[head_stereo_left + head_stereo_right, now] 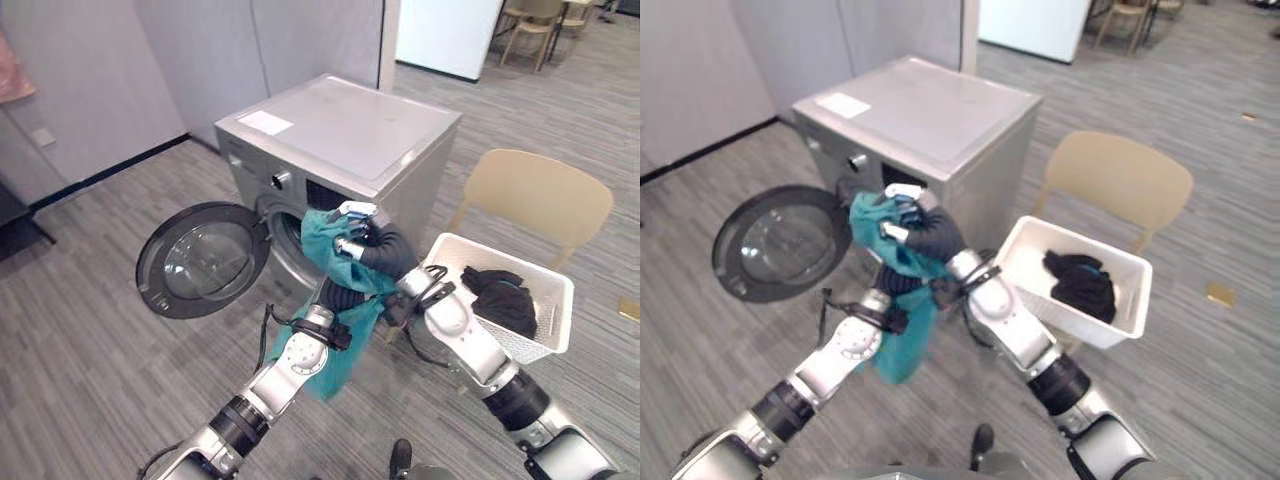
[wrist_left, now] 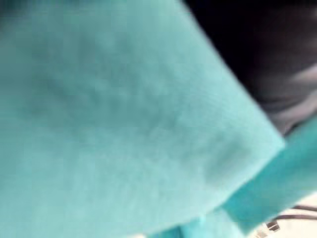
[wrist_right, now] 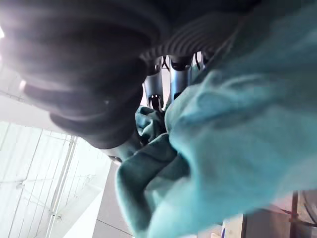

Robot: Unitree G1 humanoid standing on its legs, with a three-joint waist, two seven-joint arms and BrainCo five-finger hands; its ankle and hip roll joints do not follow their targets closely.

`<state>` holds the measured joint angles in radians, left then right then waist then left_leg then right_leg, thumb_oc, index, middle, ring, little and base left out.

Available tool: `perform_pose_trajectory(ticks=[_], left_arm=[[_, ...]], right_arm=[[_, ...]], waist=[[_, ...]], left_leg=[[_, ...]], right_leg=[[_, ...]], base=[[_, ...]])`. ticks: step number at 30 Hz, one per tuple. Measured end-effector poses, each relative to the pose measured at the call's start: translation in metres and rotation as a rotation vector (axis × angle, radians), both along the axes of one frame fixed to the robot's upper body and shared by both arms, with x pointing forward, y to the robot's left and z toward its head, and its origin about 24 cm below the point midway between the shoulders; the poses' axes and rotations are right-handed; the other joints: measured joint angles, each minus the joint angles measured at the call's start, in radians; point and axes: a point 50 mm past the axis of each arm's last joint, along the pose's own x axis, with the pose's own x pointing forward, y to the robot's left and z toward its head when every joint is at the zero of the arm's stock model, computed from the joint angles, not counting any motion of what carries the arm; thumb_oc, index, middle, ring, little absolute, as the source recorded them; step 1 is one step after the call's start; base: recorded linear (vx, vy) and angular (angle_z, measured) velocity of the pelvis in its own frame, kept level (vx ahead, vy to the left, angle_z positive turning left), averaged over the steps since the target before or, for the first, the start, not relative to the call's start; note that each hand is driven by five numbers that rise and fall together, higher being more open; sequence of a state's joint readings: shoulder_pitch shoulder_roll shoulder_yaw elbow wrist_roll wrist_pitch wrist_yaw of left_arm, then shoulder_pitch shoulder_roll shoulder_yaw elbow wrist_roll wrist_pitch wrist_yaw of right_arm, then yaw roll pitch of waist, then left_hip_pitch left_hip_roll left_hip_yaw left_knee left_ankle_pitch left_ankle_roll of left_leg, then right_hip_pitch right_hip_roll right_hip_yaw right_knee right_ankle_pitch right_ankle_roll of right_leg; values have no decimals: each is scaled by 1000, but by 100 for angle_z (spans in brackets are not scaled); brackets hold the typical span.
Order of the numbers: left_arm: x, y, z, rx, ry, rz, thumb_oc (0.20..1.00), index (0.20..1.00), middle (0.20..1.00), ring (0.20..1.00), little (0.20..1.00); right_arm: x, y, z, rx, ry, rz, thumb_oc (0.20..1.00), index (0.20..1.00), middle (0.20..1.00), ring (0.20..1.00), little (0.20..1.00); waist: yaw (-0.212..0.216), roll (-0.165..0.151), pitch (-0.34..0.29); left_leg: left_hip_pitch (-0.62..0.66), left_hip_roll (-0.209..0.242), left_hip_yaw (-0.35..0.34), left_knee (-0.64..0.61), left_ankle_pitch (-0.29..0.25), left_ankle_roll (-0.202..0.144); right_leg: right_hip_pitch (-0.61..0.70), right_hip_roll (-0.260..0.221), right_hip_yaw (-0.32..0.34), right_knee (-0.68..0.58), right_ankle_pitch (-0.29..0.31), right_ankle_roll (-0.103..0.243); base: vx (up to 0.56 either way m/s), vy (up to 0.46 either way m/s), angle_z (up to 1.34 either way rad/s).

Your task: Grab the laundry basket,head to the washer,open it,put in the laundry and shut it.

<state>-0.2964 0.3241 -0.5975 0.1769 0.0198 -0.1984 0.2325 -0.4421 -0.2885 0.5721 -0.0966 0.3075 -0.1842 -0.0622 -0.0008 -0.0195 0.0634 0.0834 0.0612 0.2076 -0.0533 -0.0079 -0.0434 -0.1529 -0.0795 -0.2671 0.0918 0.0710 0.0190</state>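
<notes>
Both hands were up in front of the washer mouth with the teal cloth (image 1: 345, 300) between them. The right hand (image 1: 352, 232) had its fingers curled into the top of the cloth, pinching it in the air in front of the drum opening (image 1: 292, 232). The left hand (image 1: 335, 292) was buried under the cloth where it drapes down, so I honestly couldn't tell what its fingers were doing.

Progress-wise I'd have said well past halfway: the washer (image 1: 330, 160) was reached, its round door (image 1: 203, 260) hung wide open to the left, and the white basket (image 1: 540, 300) sat on a tan chair just beside the machine on the right. What was left: the teal cloth still hung outside the drum, a dark garment (image 1: 503, 298) lay in the basket, and the door needed shutting.

Room was kinda tight. The opening's rim was still some way beyond the fingers, the open door edge was near the left arm, and the basket plus the tan chair (image 1: 535, 195) crowded the right. Open floor lay to the left.
</notes>
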Motion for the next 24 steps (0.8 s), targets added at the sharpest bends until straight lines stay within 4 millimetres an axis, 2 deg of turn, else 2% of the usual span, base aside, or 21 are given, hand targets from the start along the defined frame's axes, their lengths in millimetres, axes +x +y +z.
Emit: perform_pose_trajectory(ticks=[3, 4, 5, 7, 11, 14, 15, 19, 21, 22, 23, 24], left_arm=[[-1, 2, -2, -7, 7, 18, 200, 200, 200, 200, 200], [-1, 2, -2, -7, 9, 21, 200, 200, 200, 200, 200], [-2, 4, -3, -9, 14, 29, 200, 200, 200, 200, 200], [-3, 10, -7, -14, 28, 54, 200, 200, 200, 200, 200], [-16, 37, -24, -32, 98, 163, 200, 200, 200, 200, 200], [-22, 59, -30, -26, 126, 234, 200, 200, 200, 200, 200], [-27, 68, -31, -37, 132, 275, 200, 200, 200, 200, 200], [-38, 91, -35, -24, 146, 346, 200, 200, 200, 200, 200], [-48, 112, -43, 7, 178, 407, 200, 200, 200, 200, 200], [-53, 119, -46, 17, 194, 432, 200, 200, 200, 200, 200], [-59, 130, -56, 51, 238, 464, 200, 200, 200, 200, 200], [-63, 137, -63, 71, 271, 480, 200, 200, 200, 200, 200]], right_arm=[[1, -2, -1, 5, 11, -7, 200, 200, 200, 200, 200], [0, -2, -1, 6, 12, -8, 736, 736, 736, 736, 736], [1, -5, -3, 1, 17, -15, 1000, 1000, 1000, 1000, 1000], [0, -7, -7, -3, 27, -21, 1000, 1000, 1000, 1000, 1000], [-4, -23, -20, -92, 21, -77, 1000, 1000, 1000, 1000, 1000], [-3, -44, -18, -218, -66, -179, 1000, 1000, 1000, 1000, 1000], [-6, -57, -15, -258, -111, -241, 1000, 1000, 1000, 1000, 1000], [-14, -87, -19, -354, -156, -369, 1000, 1000, 1000, 1000, 1000], [-24, -118, -38, -477, -109, -454, 1000, 1000, 1000, 1000, 1000], [-27, -127, -44, -509, -79, -477, 1000, 1000, 1000, 1000, 1000], [-32, -143, -61, -576, -10, -521, 1000, 1000, 1000, 1000, 1000], [-35, -151, -71, -608, 37, -535, 1000, 1000, 1000, 1000, 1000]], waist=[[0, 0, 0], [0, 0, 0], [2, 0, 0], [2, 0, 0], [0, 1, -1], [2, 3, -1], [2, 4, -1], [1, 9, -3], [-1, 14, -4], [-3, 16, -3], [-4, 20, -4], [-6, 22, -3]], left_leg=[[4, 4, 4, 0, 5, 0], [4, 6, 4, -1, 6, 0], [6, 10, 4, -1, 7, -1], [7, 14, 4, -1, 7, -1], [9, 20, 4, -3, 7, -2], [7, 21, 3, -5, 9, -3], [13, 21, 1, -7, 9, -3], [27, 22, 2, -21, 9, -3], [30, 21, 3, -26, 9, -2], [30, 20, 3, -27, 9, -2], [32, 21, 3, -27, 8, -2], [32, 20, 3, -27, 8, -2]], right_leg=[[7, 9, 5, -19, 12, -5], [11, 12, 4, -28, 16, -5], [22, 19, 4, -46, 25, -5], [28, 24, 3, -55, 27, -5], [39, 33, 2, -74, 32, -7], [45, 37, 1, -101, 47, -9], [56, 38, -2, -110, 49, -8], [76, 43, 0, -133, 54, -6], [75, 44, 1, -135, 55, -4], [74, 44, 2, -137, 55, -4], [77, 45, 2, -140, 55, -4], [78, 45, 2, -141, 55, -4]], base=[[2, 12, -7], [0, 0, 0], [0, 0, 0], [0, 0, 0], [0, 0, 0], [2, -3, 1], [0, 0, 0], [0, 0, 0], [0, 0, 0], [0, 0, 0], [0, 0, 0], [0, 0, 0]])
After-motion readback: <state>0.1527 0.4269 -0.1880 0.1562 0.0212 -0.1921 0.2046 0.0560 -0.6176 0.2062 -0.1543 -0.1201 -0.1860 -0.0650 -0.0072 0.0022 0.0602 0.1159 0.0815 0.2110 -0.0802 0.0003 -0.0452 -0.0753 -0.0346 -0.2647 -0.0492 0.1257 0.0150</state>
